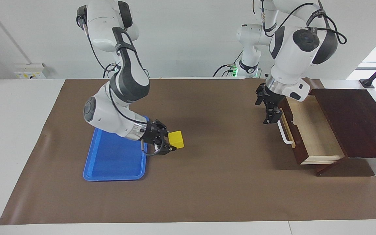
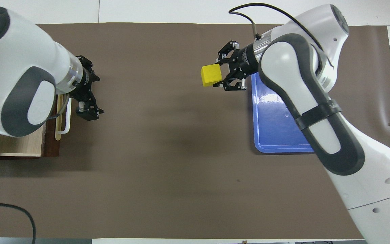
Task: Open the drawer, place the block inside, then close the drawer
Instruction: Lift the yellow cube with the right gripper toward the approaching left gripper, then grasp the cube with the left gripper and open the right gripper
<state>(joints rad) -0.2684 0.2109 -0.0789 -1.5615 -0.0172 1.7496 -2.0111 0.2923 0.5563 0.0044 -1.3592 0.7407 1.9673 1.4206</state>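
The yellow block hangs in the air, with my right gripper shut on it. It is over the brown mat just past the blue tray's edge, toward the left arm's end. The drawer stands pulled open, its pale wood inside bare, out of the dark cabinet. My left gripper is open and holds nothing. It hovers over the mat in front of the drawer's white handle, apart from it.
The blue tray lies on the brown mat at the right arm's end, with nothing in it. The right arm's forearm crosses above it.
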